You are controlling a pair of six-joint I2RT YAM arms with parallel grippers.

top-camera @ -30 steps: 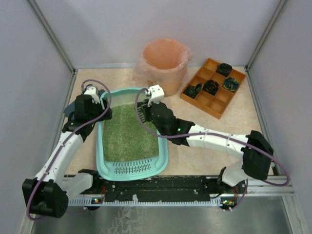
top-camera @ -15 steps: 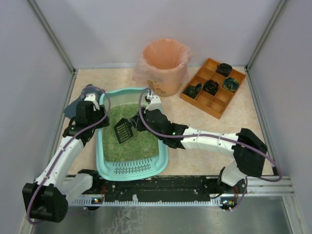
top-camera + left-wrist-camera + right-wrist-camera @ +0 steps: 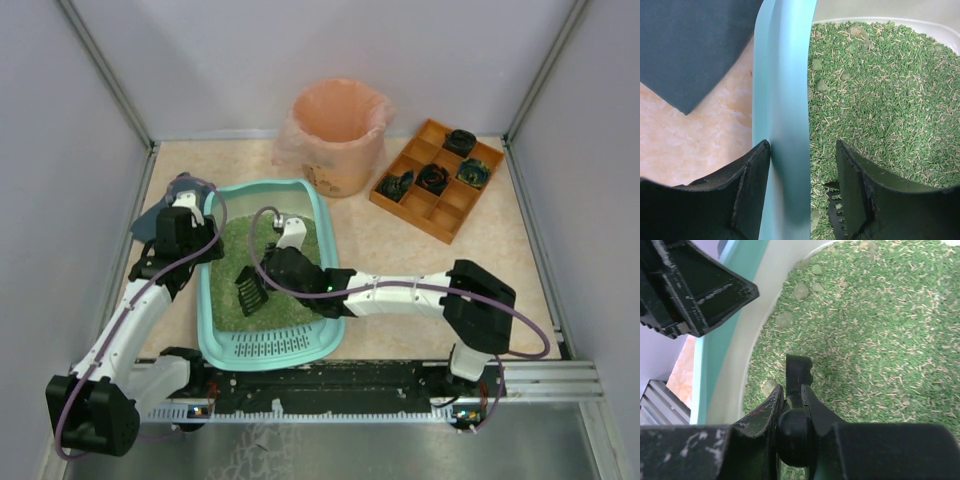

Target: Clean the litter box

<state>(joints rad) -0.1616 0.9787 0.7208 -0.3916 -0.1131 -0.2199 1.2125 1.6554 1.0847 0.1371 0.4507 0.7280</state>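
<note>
One litter box (image 3: 270, 186), teal, on the table left of centre between the arms, with its slotted ledge (image 3: 265, 346) toward the bases.
- Handling, judged: stiff moulded plastic, light in itself but weighted by loose green litter (image 3: 880, 100) that would shift if tipped. The smooth rim is likely slippery. It is best taken at the rolled rim of a long side.

One left gripper (image 3: 802, 150): jaws apart, straddling that rim. The outer finger touches it; the inner finger is over the litter with a gap showing.

One right gripper (image 3: 794, 400): clamped on the handle of one black scoop (image 3: 250, 285), which is over the litter.

Pale clumps (image 3: 801, 290): at least four in the right wrist view.

One peach-lined bin (image 3: 340, 130).

One orange compartmented tray (image 3: 442, 213): four dark items in separate compartments.

One dark sheet (image 3: 690, 45) beside the box.
</note>
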